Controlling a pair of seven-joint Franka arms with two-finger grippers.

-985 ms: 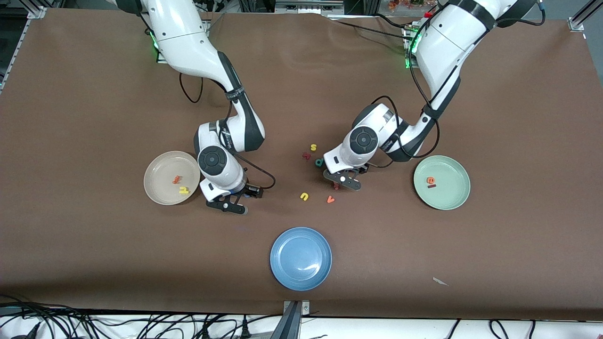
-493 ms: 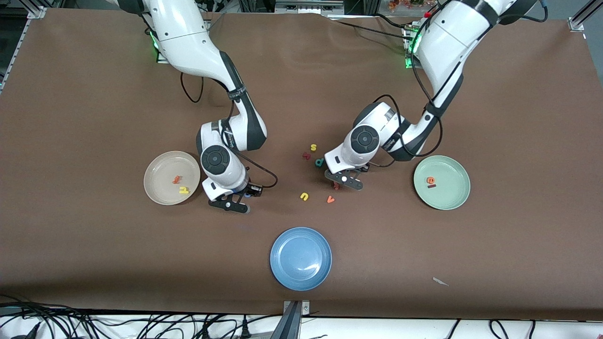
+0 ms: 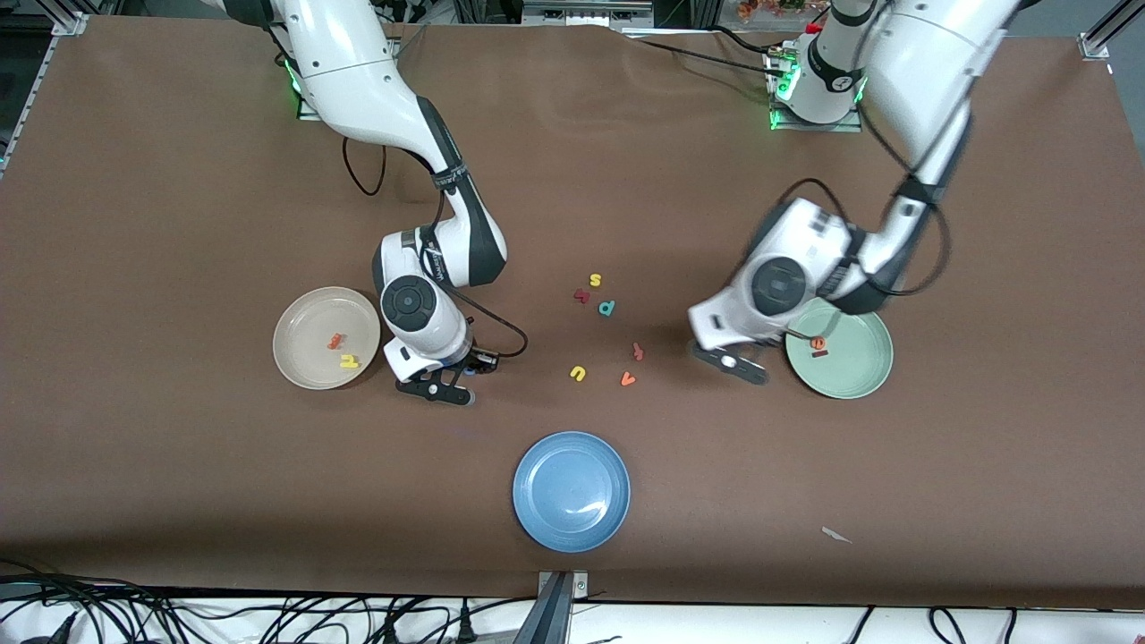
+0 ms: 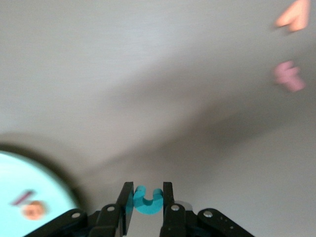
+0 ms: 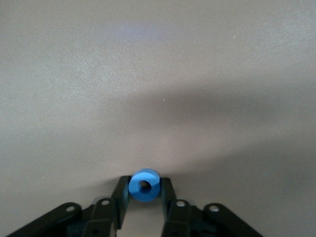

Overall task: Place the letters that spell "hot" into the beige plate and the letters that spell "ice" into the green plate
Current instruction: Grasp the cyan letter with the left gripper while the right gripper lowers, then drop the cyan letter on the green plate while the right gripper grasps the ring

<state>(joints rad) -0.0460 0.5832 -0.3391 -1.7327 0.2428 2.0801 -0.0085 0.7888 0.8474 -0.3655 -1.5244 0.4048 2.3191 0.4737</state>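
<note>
My left gripper (image 4: 146, 201) clamps the teal c (image 4: 147, 199) beside the green plate (image 3: 860, 374); my right gripper (image 5: 144, 193) clamps the blue o (image 5: 144, 185) beside the beige plate (image 3: 300, 358).

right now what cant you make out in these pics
- Front view: the teal c held by the left gripper is hidden under that motion-blurred hand.
- Front view: the blue o in the right gripper is mostly covered by the hand.
- Left wrist view: the green plate is cut off by the frame edge; the letters in it are too blurred to read.
- Front view: the dark red letter beside the yellow s is too small to read.
</note>
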